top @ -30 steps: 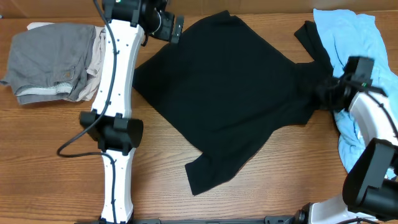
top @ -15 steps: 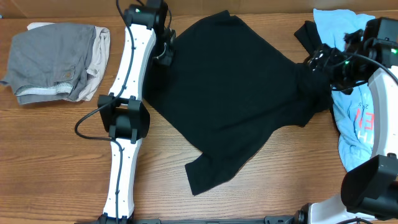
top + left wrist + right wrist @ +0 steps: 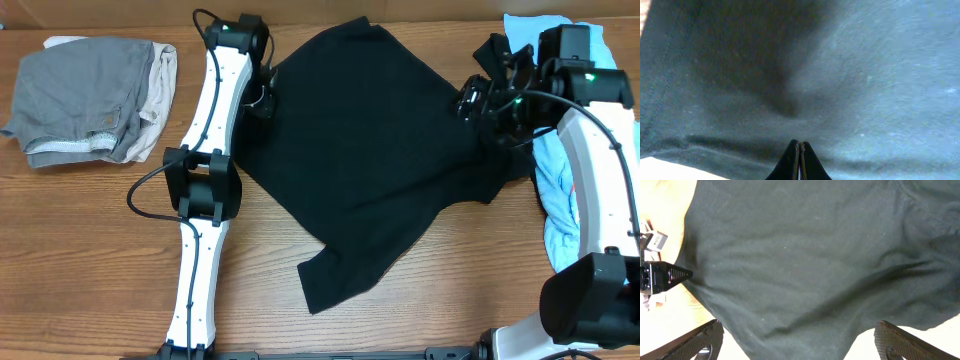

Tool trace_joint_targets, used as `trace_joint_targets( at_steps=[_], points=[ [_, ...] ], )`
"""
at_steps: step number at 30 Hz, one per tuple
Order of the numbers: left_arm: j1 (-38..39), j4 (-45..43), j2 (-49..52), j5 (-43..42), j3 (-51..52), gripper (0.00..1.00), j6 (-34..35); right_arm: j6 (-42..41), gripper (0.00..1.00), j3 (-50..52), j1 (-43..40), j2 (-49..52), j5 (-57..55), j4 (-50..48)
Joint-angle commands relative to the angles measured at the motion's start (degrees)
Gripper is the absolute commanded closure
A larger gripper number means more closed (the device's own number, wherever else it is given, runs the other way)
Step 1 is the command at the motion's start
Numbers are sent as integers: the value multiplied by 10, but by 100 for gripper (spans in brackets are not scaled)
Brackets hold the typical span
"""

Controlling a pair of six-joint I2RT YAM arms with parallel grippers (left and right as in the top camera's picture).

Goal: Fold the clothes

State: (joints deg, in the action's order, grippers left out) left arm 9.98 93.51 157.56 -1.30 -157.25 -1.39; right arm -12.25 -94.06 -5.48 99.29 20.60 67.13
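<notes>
Shifted inward since half a second ago: right gripper (image 3: 475,100), now hovering over the right sleeve side of the black shirt (image 3: 370,150), jaws spread wide apart. Down at the shirt's left edge: left gripper (image 3: 800,149), jaws pressed together, cloth caught between. Shirt spread flat mid-table (image 3: 100,250), between a gray clothes pile (image 3: 80,100) and a light blue garment (image 3: 565,190).

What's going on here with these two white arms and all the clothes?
Two robot arms are folding laundry. A black T-shirt lies spread out on the wooden table. The left claw is shut at the shirt's left edge, and the right claw hangs open over its right side. Grey clothes sit in a pile at the far left, and a light blue garment lies crumpled at the right.
</notes>
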Motion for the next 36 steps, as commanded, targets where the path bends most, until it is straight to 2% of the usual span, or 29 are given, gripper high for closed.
trace_joint_targets(
  at_steps=[1, 10, 13, 25, 31, 36],
  points=[
    [-5, 4, 31, 7, 5, 96, 13, -13, 0, -12, -1, 0, -17, -2],
    [-11, 25, 49, 8, 12, 96, 20, -13, 0, -12, -1, 0, -17, -2],
    [-17, 33, 58, 40, 22, 96, 51, -13, 0, -12, -1, 0, -17, -2],
    [-87, 33, 59, 78, 179, 96, 102, -13, 0, -11, -1, 0, -17, -12],
    [-116, 34, 54, 61, 196, 96, 104, -13, 0, -11, -1, 0, -17, -14],
    [-113, 34, 8, 61, 217, 96, 102, -13, 0, -11, -1, 0, -20, -10]
  ],
)
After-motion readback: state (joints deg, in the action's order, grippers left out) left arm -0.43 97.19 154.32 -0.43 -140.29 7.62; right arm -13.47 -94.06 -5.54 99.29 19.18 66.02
